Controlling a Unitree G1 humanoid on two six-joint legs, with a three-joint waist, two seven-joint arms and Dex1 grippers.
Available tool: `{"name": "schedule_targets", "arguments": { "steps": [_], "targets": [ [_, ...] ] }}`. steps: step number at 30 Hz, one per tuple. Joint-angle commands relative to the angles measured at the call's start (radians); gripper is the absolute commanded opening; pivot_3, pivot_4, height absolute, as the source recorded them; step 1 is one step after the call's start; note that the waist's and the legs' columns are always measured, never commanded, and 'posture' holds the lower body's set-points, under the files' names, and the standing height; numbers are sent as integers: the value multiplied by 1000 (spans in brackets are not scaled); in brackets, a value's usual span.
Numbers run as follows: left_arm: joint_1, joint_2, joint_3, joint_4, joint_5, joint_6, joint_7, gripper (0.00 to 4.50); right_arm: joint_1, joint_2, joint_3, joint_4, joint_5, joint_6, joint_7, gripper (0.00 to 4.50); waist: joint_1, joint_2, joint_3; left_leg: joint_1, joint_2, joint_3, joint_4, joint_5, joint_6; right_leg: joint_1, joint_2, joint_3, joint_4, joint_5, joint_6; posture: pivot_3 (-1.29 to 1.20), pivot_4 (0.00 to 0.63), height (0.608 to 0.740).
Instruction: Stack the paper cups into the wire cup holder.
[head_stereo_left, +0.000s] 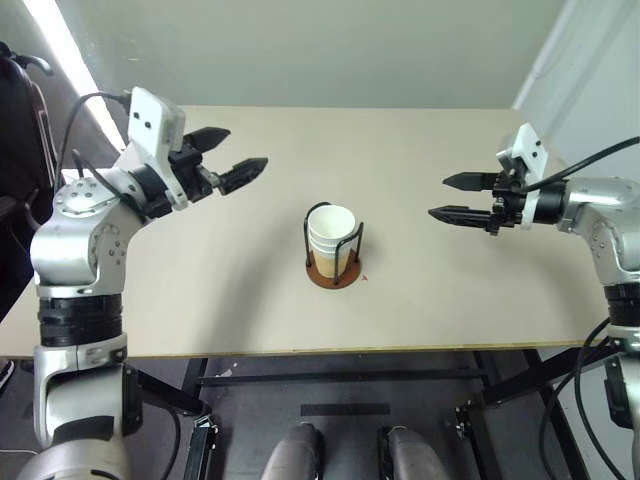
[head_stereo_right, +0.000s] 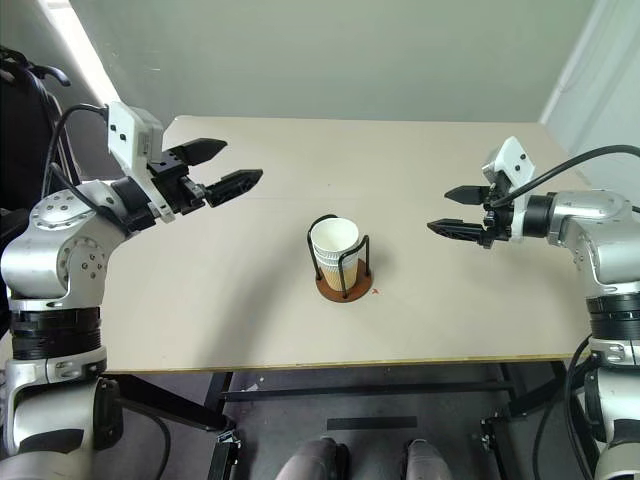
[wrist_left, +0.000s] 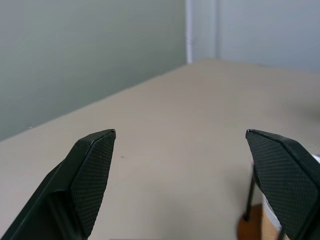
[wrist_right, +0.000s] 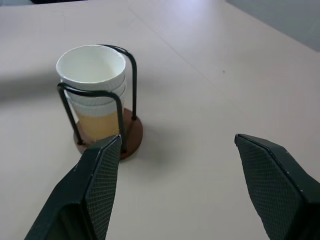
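- At the middle of the table (head_stereo_left: 200, 290) in the left eye view, the wire cup holder (head_stereo_left: 333, 272) stands upright on its round base, and the paper cups (head_stereo_left: 331, 238) sit nested inside it, open mouths up, long axis vertical. The left gripper (head_stereo_left: 228, 155) hangs over the table to the holder's left, the right gripper (head_stereo_left: 455, 197) to its right; both point inward at the stack, both well apart from it, jaws spread and nothing between them.
- Across the right eye view the layout is the same: the stack stands between the two hands, the right one looking a little nearer, and I see no loose cup on the table.
- Past the left wrist's own spread fingers (wrist_left: 90, 175), a slice of the holder's base and a wire post show beside one finger, so the holder lies off to one side of that hand's line.
- From the right wrist, the holder lies ahead and to the left, beyond the left finger's tip, with several rims showing one above another inside the two loops. Judging by this, stacking looks done, and any coming move is likely a pull-back clear of the upright wires.
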Motion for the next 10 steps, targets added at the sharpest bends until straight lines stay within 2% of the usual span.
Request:
{"name": "schedule_targets", "arguments": {
  "steps": [1,10],
  "targets": [
    [-3,-13,33,-55,-4,-10,60,4471,-19,6,-44,19,-19,-31,-36,3664,0,0,0,0,0,0,0,0,0,0,0,0,0,0,0,0,150,740],
    [26,-28,46,-77,-10,-12,119,4471,-21,33,-72,56,-33,-49,-96,3664,0,0,0,0,0,-1,-3,0,-5,-1,0,0,-1,1,0,0,150,740]
  ]
}}
